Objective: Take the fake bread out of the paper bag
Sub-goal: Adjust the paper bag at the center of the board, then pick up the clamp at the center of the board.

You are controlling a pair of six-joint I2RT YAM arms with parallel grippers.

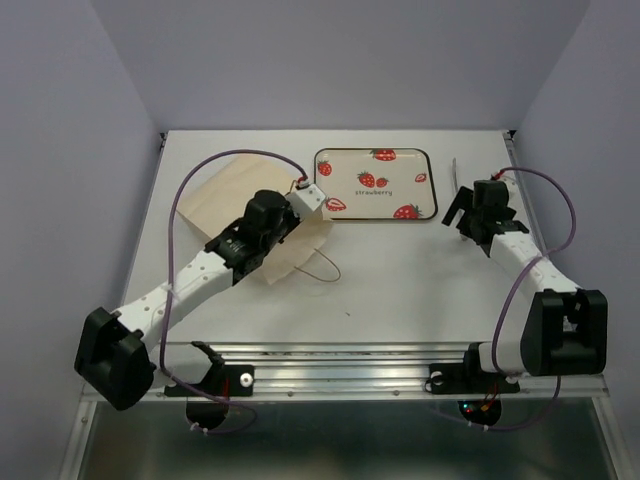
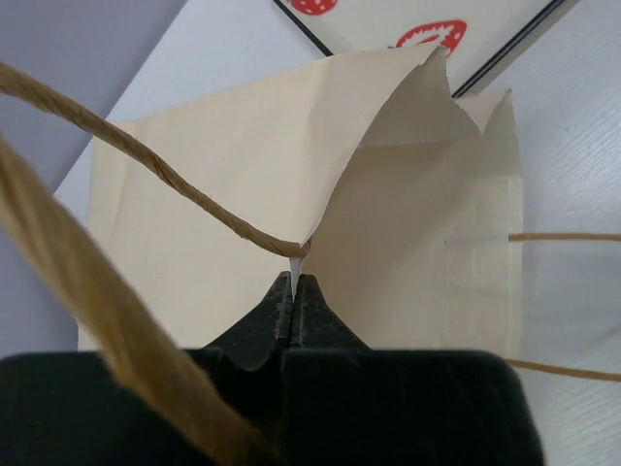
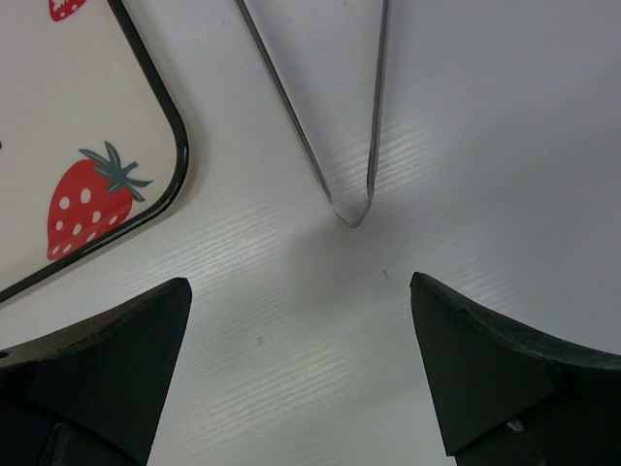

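Observation:
The tan paper bag (image 1: 225, 195) lies on its side at the table's left, its mouth and string handle (image 1: 325, 268) toward the middle. My left gripper (image 1: 285, 228) is over the mouth. In the left wrist view the gripper (image 2: 294, 282) is shut on the edge of the bag's (image 2: 213, 194) upper paper layer, lifting it so the mouth gapes. The inside shows only bare paper. The fake bread is hidden. My right gripper (image 1: 460, 212) hovers open and empty over the table, right of the tray; it also shows in the right wrist view (image 3: 301, 320).
A cream strawberry tray (image 1: 400, 165) sits at the back centre, with nothing on it; its corner shows in the right wrist view (image 3: 58, 107). Metal tongs (image 3: 374, 116) lie on the table just ahead of my right gripper, by the tray's right edge (image 1: 453, 170).

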